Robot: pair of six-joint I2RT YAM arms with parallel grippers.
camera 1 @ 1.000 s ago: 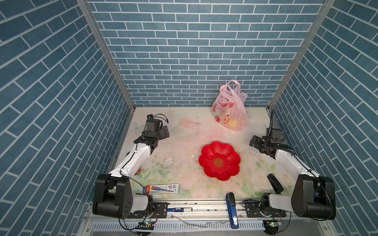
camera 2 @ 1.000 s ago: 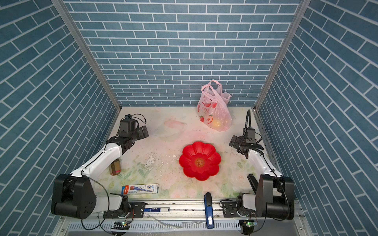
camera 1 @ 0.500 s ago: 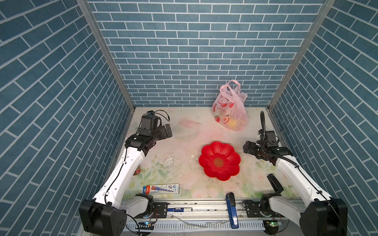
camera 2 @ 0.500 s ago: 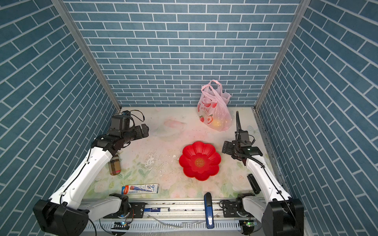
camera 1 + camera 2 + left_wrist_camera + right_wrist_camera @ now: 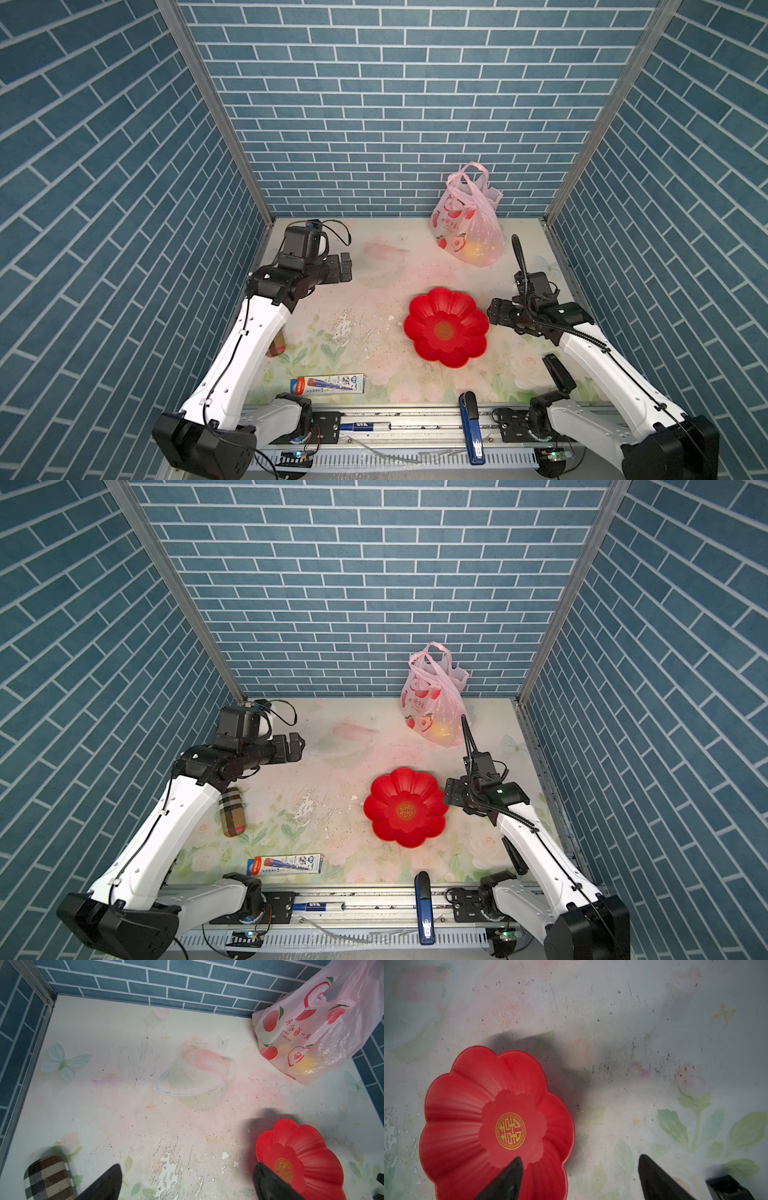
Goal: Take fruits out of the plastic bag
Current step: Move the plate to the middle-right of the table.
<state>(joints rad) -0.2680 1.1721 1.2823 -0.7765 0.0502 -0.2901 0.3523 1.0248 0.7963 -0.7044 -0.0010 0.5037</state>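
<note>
"Since both arms sat folded low at the near corners a second ago, what has changed?"

"Both have risen and reached inward. The left claw (image 5: 345, 268) now hangs over the table (image 5: 374, 299), at ten o'clock from the plate (image 5: 424, 307). The right claw (image 5: 496, 311) has swung in to the plate's three o'clock, just beside its rim."

"What does that mean for the job?"

"Only the approach has begun, I'd judge. The bag (image 5: 469, 224) stands untouched by the back wall, at about one o'clock from the plate, with its handles up. The fruits (image 5: 307, 1064) show only as a yellow glow through its thin skin. None is out, and the plate is bare."

"And the claws?"

"The left claw gapes as wide as it goes. Its fingers (image 5: 108, 1186) are far apart, with nothing between them and nothing touched. The right claw is spread wide too and just as empty. It hovers above the plate's edge and the table."

"Which one goes for the bag?"

"I can't tell. Both are well apart from it, though the right looks nearer."
</note>
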